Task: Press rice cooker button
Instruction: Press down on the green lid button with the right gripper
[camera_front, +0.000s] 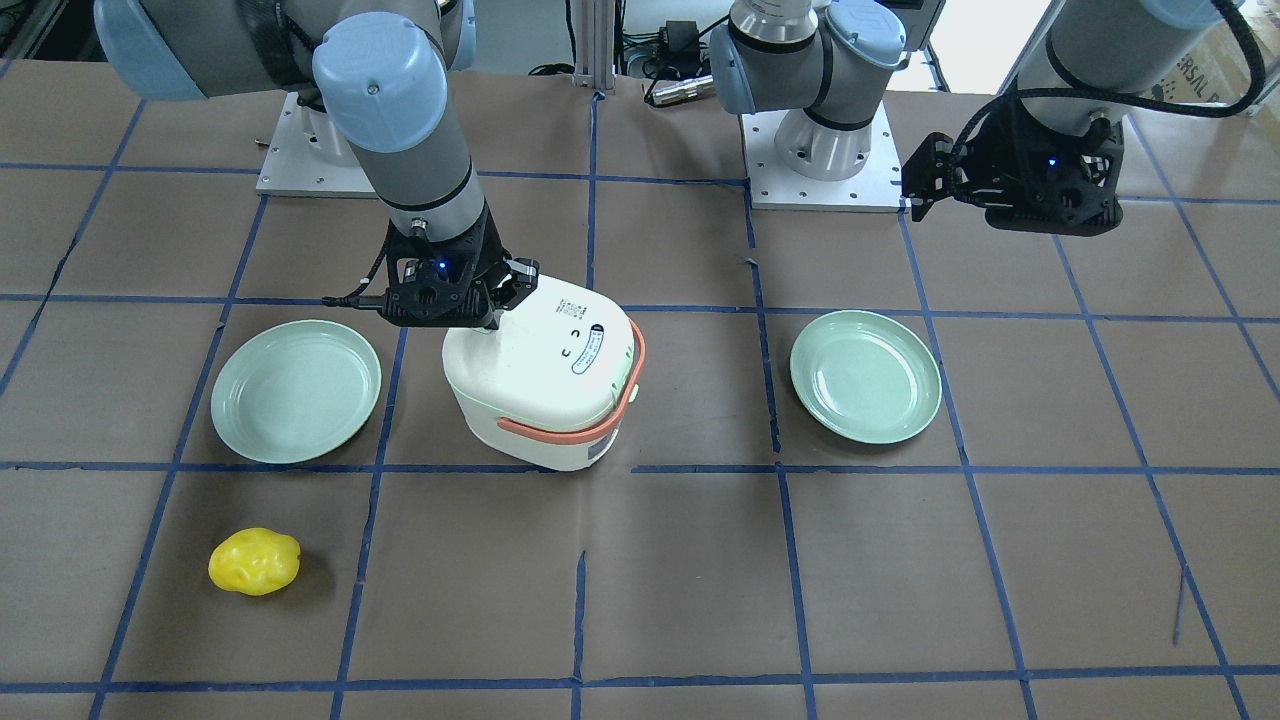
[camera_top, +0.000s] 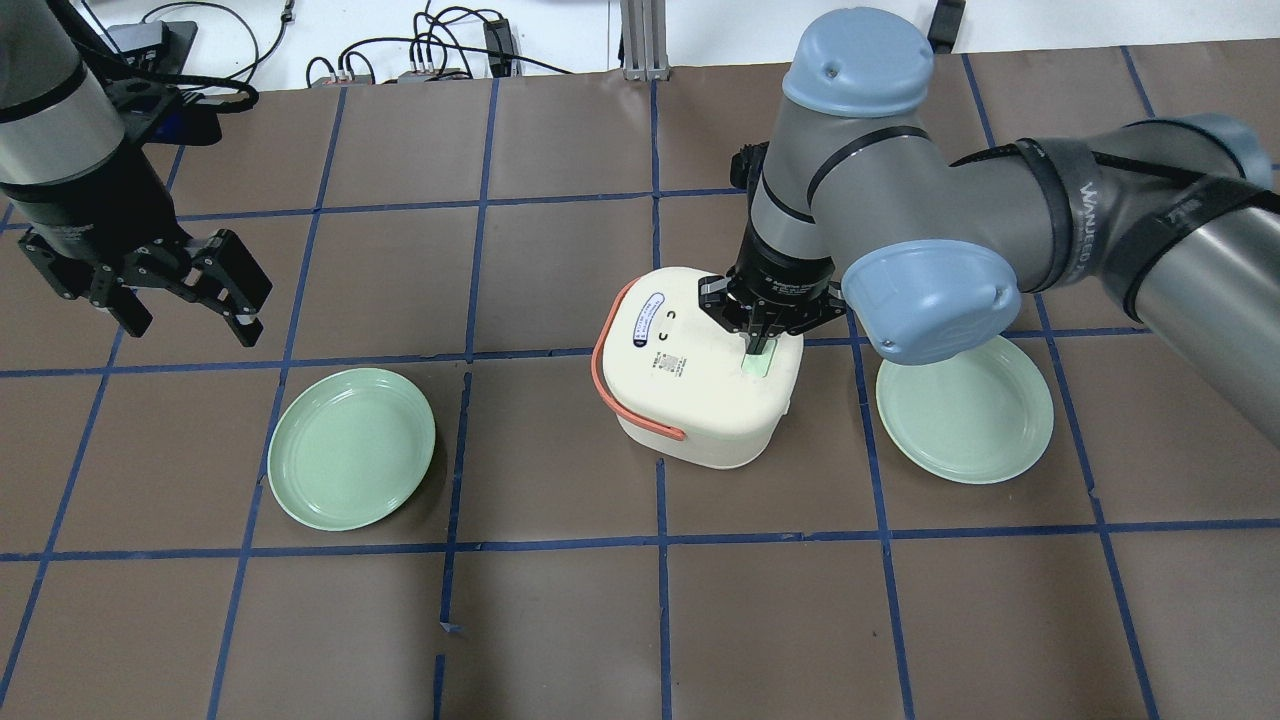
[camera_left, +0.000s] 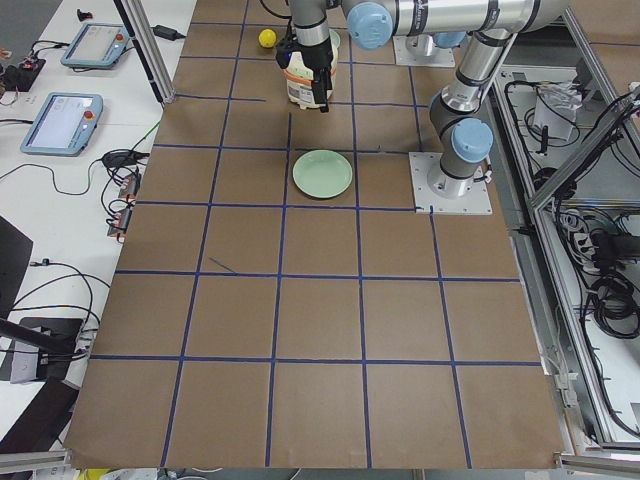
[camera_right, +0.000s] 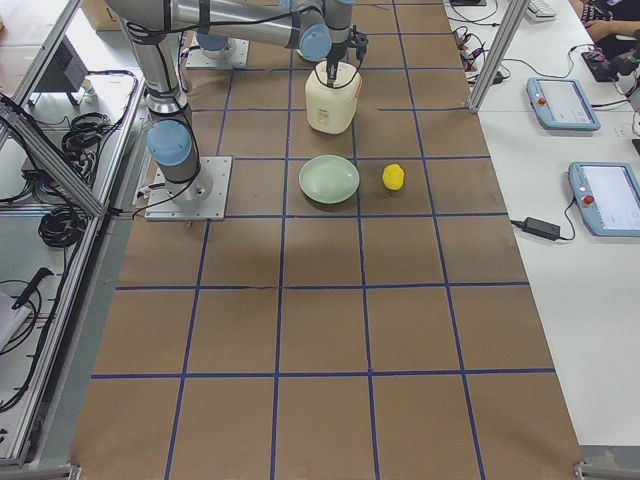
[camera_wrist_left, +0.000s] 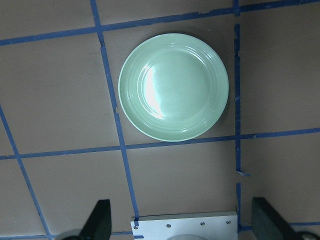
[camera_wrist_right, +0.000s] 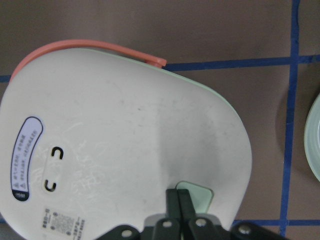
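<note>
I read the rice cooker as upright near the centre of the table, between two green plates. The left plate lies apart from it on the robot's left. The right plate lies just beside it on the robot's right. The cooker's salmon handle is folded down around the lid on the side facing the left plate. The pale green button sits on the lid at the edge nearest the right plate.

Right arm: it reaches over the cooker with the wrist pointing straight down. The right jaws are drawn fully together with no gap between them, and they hold nothing. The fingertips rest on the button at its inner edge. I cannot tell how far the button is pressed in.

Left arm: it hangs above the table, well apart from the cooker and beyond the left plate. The left jaws are spread wide and empty, with both fingers at the lower corners of the wrist view.

A lumpy yellow object lies on the operators' side of the table, near the right plate.
</note>
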